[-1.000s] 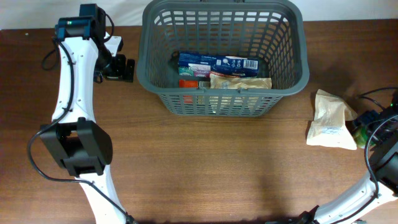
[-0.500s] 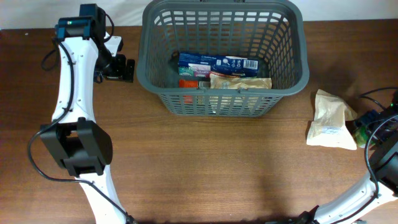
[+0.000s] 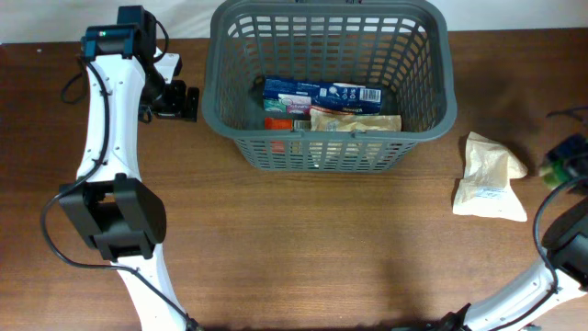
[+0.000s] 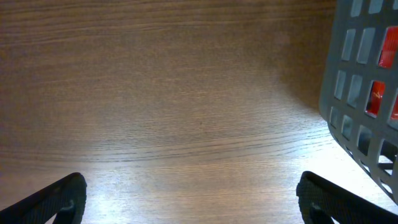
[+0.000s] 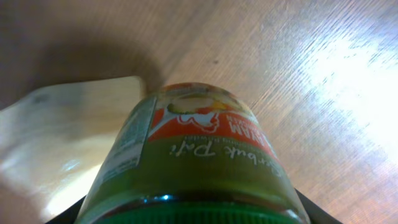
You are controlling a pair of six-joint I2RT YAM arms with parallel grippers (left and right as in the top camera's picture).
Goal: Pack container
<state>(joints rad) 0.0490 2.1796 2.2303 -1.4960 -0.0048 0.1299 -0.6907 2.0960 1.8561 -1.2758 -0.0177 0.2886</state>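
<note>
Overhead: the container [image 3: 446, 87] holds a blue box [image 3: 322, 94] and a tan packet [image 3: 355, 121].

Box [image 3: 322, 94] in container [image 3: 424, 101]; bag [image 3: 490, 176] right of it; jar [image 5: 193, 149] further right.

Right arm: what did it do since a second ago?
The right pincer, holding the green jar, moved right, away from the beige pouch. The basket, its groceries, the pouch and the left arm stayed put.
</note>
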